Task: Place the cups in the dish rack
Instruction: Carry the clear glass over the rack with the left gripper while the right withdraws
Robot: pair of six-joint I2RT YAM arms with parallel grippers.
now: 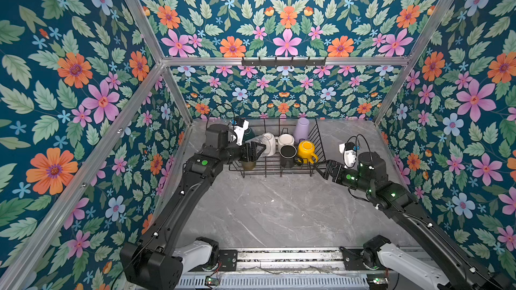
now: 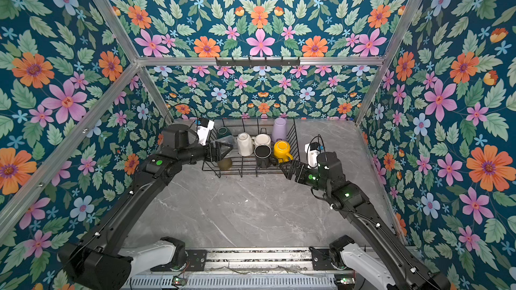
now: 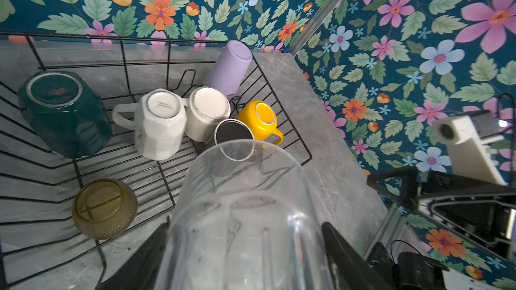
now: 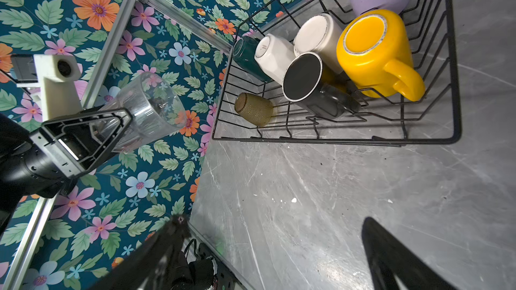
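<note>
Seven cups are inside the dish rack (image 4: 335, 140), all with the bottom up. The dark green mug (image 3: 64, 112) is in its far left part, and the white mug (image 3: 159, 124) and the cream mug (image 3: 206, 112) touch each other in its middle. The black mug (image 3: 233, 135), which is tilted, and the yellow mug (image 3: 259, 121) are toward its right side. The lilac tumbler (image 3: 229, 68) leans in its far right corner, and the amber glass (image 3: 104, 209) is in its near left corner. The eighth one, the clear glass (image 4: 145, 107), is not in the rack. The left gripper (image 1: 258, 149) is clamped on it and holds it in the air over the left half of the rack, the wider end pointing away from the gripper. The right gripper (image 1: 319, 170) is just beside the near right corner of the rack, its two fingers wide apart with nothing between them.
</note>
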